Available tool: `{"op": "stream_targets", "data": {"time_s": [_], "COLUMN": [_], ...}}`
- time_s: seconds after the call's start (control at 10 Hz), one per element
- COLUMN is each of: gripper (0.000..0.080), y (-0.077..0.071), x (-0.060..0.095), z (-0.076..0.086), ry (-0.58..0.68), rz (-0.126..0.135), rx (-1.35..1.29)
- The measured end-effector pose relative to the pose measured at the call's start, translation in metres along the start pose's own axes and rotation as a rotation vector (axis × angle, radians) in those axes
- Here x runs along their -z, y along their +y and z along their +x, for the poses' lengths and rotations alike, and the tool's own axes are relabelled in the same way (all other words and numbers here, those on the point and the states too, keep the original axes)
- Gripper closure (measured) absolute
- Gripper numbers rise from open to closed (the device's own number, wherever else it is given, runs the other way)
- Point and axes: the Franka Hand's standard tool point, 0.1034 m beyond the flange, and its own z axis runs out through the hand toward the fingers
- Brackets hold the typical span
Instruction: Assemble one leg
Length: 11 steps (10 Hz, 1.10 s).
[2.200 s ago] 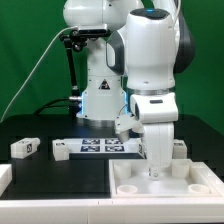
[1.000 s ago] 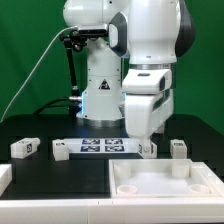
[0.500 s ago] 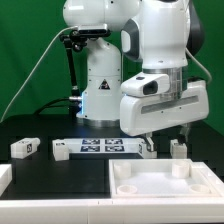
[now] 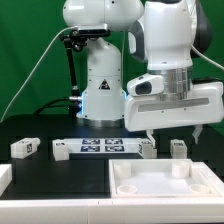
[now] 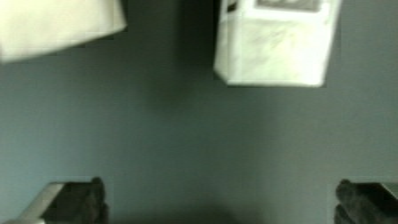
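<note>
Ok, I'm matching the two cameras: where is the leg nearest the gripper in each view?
Exterior view: toward the exterior view's right, the leg stands behind the tray's far rim, below the gripper.
Wrist view: probably the white block ahead of the open fingers.
Shared landmark: the gripper's two fingers.

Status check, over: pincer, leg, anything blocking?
Pincer open and empty, hanging clear above the table. Loose leg sits on the table beside the tray, not gripped. Nothing visible in the way.
</note>
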Motion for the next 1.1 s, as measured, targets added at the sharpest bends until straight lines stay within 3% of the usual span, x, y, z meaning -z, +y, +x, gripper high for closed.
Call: {"op": "stream_targets", "data": {"time_s": [0.1, 0.3, 0.5, 0.6, 1.0, 1.1], "gripper": [0.015, 0.015, 0.015, 0.015, 0.015, 0.015], "y": [-0.005, -0.003, -0.009, -0.007, -0.011, -0.008], "x": [-0.003, -0.003, -0.003, -0.004, -0.005, -0.002], "z": [-0.008, -0.007, -0.009, -0.021, -0.019, -0.029], "ry": [-0.006, -0.044, -0.042, -0.178, -0.524, -0.635], "rz": [0.004, -0.004, -0.003, -0.024, -0.03, -0.042], "rx": [-0.071, -0.036, -0.015, 0.002, 0.036, 0.039]}}
